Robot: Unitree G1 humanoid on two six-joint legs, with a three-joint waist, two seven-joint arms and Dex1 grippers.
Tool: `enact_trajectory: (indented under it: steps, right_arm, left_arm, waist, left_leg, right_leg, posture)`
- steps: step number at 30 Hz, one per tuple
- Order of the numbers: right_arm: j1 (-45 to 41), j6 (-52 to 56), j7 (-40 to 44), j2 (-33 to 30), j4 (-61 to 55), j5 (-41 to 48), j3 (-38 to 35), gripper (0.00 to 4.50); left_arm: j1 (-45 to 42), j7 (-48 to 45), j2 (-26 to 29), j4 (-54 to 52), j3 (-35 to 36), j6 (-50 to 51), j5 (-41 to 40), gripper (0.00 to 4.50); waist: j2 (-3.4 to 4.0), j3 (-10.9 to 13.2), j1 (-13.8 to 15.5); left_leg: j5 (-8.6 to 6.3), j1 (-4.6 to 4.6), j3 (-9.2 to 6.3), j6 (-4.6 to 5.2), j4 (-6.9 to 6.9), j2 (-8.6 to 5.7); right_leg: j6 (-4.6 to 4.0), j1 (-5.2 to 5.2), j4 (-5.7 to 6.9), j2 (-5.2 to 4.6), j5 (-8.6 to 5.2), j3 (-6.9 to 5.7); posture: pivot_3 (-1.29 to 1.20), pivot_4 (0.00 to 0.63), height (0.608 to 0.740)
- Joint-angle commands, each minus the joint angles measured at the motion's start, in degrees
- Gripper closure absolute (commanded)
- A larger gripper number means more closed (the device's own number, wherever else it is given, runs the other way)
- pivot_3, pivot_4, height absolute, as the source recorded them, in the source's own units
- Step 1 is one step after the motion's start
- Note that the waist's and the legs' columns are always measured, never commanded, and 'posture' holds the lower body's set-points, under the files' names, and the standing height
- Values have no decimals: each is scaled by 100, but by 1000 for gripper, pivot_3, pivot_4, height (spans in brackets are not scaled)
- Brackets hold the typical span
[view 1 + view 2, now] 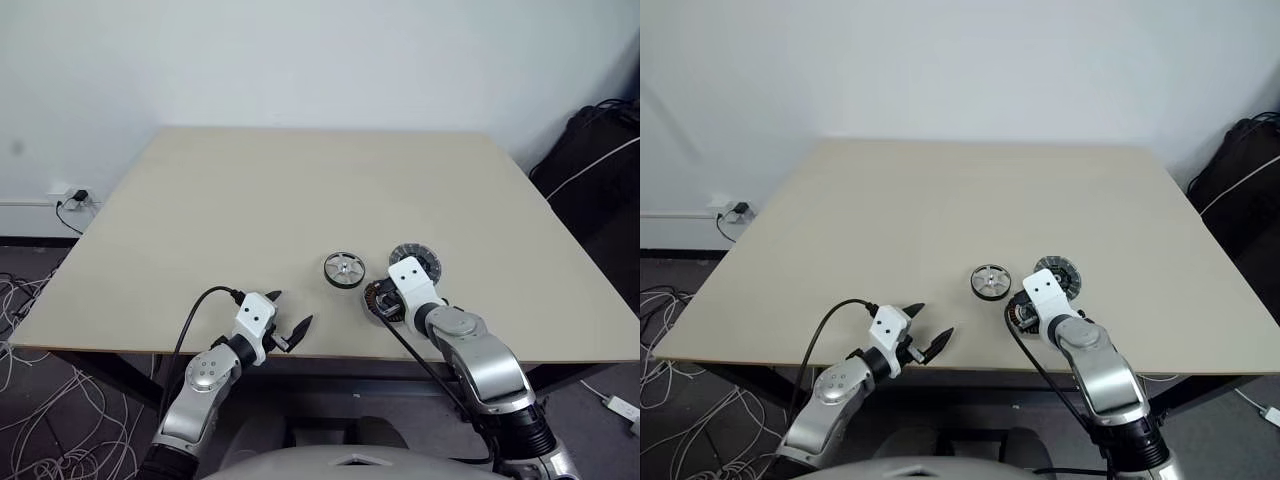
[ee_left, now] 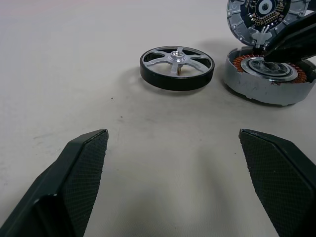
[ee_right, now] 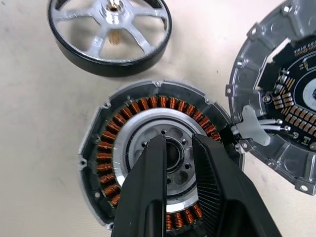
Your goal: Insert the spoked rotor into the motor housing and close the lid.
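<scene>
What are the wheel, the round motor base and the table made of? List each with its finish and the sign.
Wheel: bright metal spokes and hub, likely aluminium, shiny; the dark matte rim's material is unclear.
Motor base: grey cast-looking metal shell, dull; inside it a ring of copper-coloured wire coils around a silvery, machined-looking centre.
Table: pale beige top, smooth and matte, probably laminate over board.

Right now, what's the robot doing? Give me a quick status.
Left gripper open, empty. Right gripper nearly closed over motor housing centre. Spoked rotor on table beside it, not inserted. Lid open alongside. Nothing blocking.
</scene>
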Motion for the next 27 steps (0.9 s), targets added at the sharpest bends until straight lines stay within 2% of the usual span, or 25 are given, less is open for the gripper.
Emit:
enact_trajectory:
  steps: [1,17,27]
  right_arm:
    - [-154,-165,-7,-173,-3,-108,37,3583]
    - [-310,-275,419,-738,155,-149,591,3583]
    - [-522,-390,540,-715,542,-146,584,3583]
  left_arm:
    - [-12,-5,-22,-214,11,-13,-32,0]
    - [-28,13,-67,-174,19,-23,-41,0]
    - [15,47,-106,-182,31,-53,-30,0]
  waist:
    - [0,0,-1]
    - [-1,0,1]
    - [-6,-2,-6]
  left_leg:
    - [0,0,0,0,0,0]
    - [0,0,-1,1,1,0]
    - [0,1,-1,1,3,0]
  right_leg:
    - [0,0,0,0,0,0]
    - [0,2,-2,-1,0,-1]
    - [0,2,-1,-1,0,-1]
  posture:
    - [0,0,740]
    - [0,0,740]
    - [0,0,740]
